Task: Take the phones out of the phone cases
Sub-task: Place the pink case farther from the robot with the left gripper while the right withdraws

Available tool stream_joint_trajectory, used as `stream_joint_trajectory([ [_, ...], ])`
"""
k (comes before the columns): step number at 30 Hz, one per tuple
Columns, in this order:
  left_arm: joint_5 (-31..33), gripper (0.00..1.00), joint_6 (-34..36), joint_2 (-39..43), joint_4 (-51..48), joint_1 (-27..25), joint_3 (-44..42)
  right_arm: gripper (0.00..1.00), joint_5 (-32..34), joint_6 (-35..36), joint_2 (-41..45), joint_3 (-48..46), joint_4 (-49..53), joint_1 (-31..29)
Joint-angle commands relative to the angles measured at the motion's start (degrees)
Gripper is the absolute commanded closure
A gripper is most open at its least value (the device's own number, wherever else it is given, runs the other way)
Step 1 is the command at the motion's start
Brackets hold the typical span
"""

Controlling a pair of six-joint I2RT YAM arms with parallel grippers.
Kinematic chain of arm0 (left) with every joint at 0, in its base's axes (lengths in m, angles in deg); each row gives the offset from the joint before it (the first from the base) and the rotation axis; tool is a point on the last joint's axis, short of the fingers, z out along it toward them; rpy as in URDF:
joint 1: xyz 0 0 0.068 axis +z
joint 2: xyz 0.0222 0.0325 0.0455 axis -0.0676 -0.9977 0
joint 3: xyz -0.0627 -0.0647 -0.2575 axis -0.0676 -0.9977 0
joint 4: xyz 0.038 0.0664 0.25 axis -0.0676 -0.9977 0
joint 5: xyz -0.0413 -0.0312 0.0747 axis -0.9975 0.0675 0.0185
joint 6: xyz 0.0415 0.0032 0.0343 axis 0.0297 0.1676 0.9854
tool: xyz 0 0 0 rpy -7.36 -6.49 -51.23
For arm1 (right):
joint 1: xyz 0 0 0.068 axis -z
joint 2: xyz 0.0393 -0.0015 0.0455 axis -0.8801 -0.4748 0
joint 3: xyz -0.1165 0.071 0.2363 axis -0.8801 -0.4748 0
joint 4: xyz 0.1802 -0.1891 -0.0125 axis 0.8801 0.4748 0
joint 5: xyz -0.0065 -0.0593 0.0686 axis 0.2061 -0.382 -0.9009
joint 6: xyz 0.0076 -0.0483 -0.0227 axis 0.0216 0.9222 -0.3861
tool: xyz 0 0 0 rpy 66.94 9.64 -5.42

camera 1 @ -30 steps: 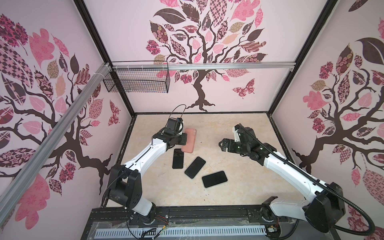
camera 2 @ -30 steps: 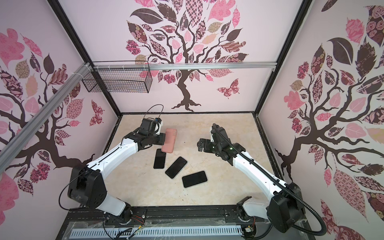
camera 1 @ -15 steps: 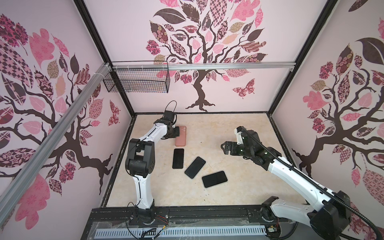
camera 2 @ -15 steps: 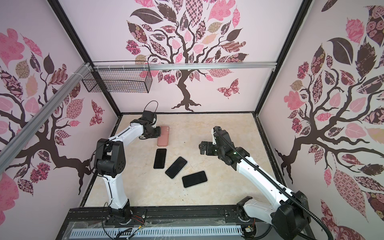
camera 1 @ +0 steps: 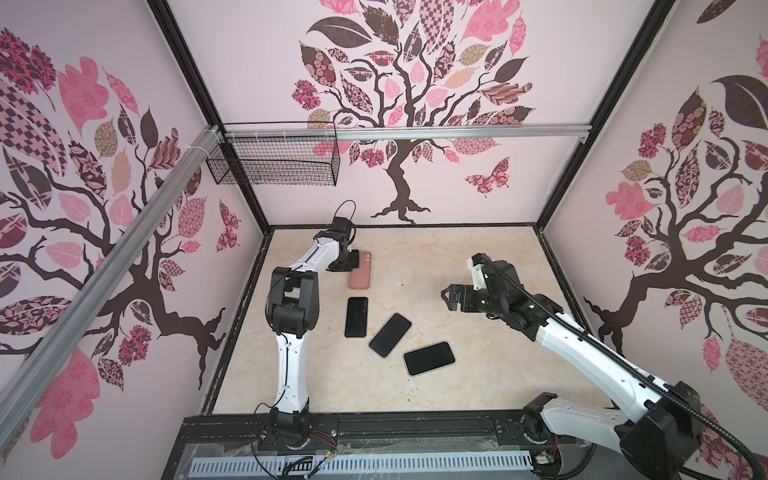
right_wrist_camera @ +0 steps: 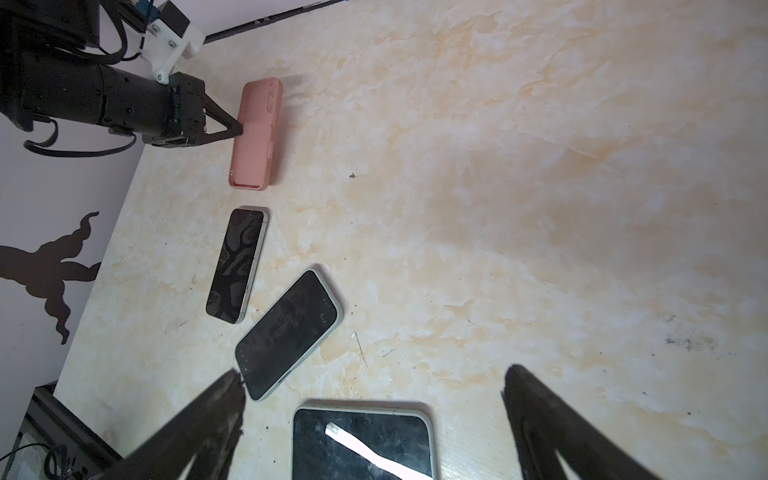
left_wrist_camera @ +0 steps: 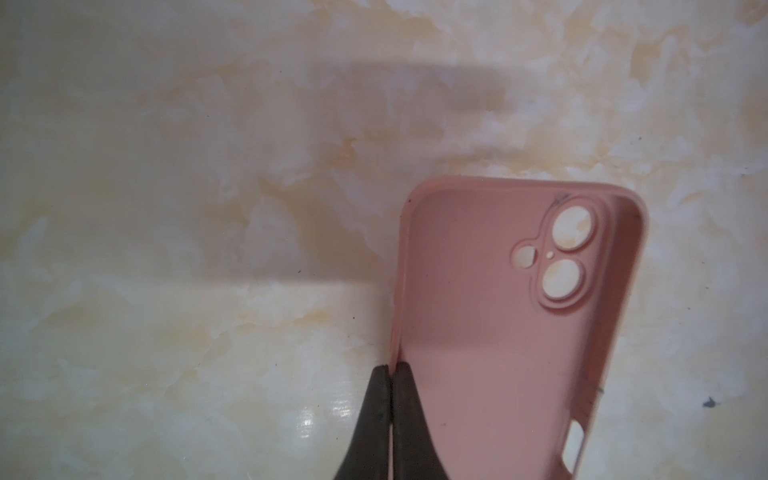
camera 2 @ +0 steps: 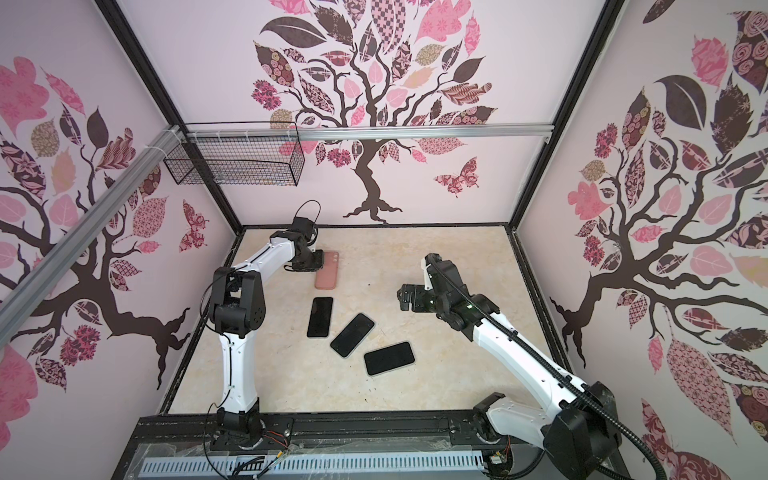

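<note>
the phone case (camera 1: 360, 274) lies at the back left of the table (camera 1: 478, 257), long side running front to back, lens end toward the back wall. it is pink and open side up. the left wrist view shows its bare inner back (left_wrist_camera: 498, 332) with no phone in it, and the marbled tabletop shows through the lens holes.

the left gripper (left_wrist_camera: 392, 368) is pinched tight on the case's thin side wall, one finger inside and one outside. both top views show it reaching in low from the left (camera 2: 318, 266). i cannot tell whether that edge is lifted off the table.

a loose row of three dark-screened phones runs from just in front of the case toward the front right: the back phone (camera 1: 356, 316), the middle phone (camera 1: 390, 334) and the front phone (camera 1: 429, 358). all lie flat, screens up, apart from one another and from the case.

the right gripper (camera 1: 451, 297) hangs above the table to the right of the row, jaws spread wide, gripping nothing.

a wire basket (camera 1: 274, 166) hangs on the rail at the back left corner, and through its mesh only the wall shows.
</note>
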Motion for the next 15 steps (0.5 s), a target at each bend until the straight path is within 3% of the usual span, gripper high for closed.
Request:
stream_joint_trajectory([
  [1, 0.2, 1.00, 0.0, -1.4, -0.9, 0.3, 2.5, 0.00, -0.3, 0.2, 0.9, -0.5, 1.5, 0.2],
  [4, 0.7, 0.98, -0.3, -1.9, -0.5, 0.4, 2.8, 0.01, -0.4, 0.2, 0.9, -0.9, 1.5, 0.2],
  [6, 0.7, 0.83, -0.6, -1.9, -0.5, 0.4, 2.9, 0.01, -0.4, 0.2, 1.0, -1.1, 1.4, 0.1],
  [9, 0.9, 0.69, -1.0, -1.5, -0.6, 0.4, 3.1, 0.01, -0.5, 0.2, 1.1, -1.4, 1.3, 0.2],
  [15, 1.6, 0.48, -0.7, 3.7, -1.9, 0.2, 2.5, 0.00, 0.0, -0.4, 1.3, -1.5, 1.4, 0.2],
])
